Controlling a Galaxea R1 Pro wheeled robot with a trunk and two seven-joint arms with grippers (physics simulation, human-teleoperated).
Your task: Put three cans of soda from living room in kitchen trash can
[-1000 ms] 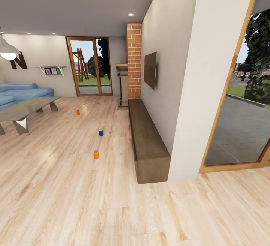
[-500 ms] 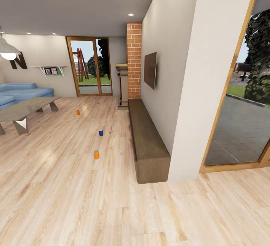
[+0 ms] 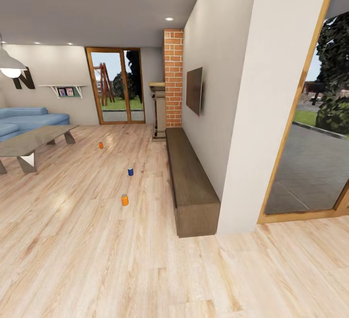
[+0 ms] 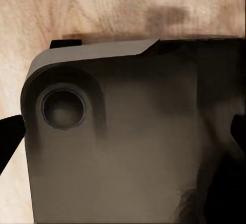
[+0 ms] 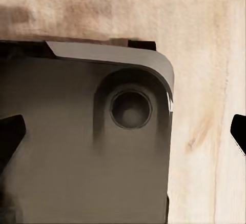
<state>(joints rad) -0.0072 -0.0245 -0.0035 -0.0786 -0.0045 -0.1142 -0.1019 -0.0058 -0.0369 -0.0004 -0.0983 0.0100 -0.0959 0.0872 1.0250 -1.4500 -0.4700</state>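
**Three soda cans waiting on the living-room floor, both pincers tucked over the base**

The robot is facing into the living room with nothing in hand. Three soda cans are standing upright on the pale plank floor (image 3: 97, 260), strung out in a loose line leading away from the camera: the near orange can (image 3: 124, 199), the blue can (image 3: 130, 171) beyond it, and the far orange can (image 3: 101, 145) near the end of the coffee table (image 3: 34, 139). They are standing well apart from one another, between the table and the long dark-brown bench (image 3: 191, 182) that is running along the wall under the TV (image 3: 194, 90). The blue sofa (image 3: 26, 119) and the brick column (image 3: 173, 78) are closing off the far side.

Each wrist camera is looking down at a dark grey part of the robot's own body with floor planks past it, so the arms seem to be folded in for driving. The left pincer (image 4: 123, 131) and the right pincer (image 5: 123, 131) are showing dark fingertips at opposite picture edges, suggesting wide-open, empty jaws. All three cans are lying far ahead of both pincers, out of reach. The trash can is somewhere I cannot see.
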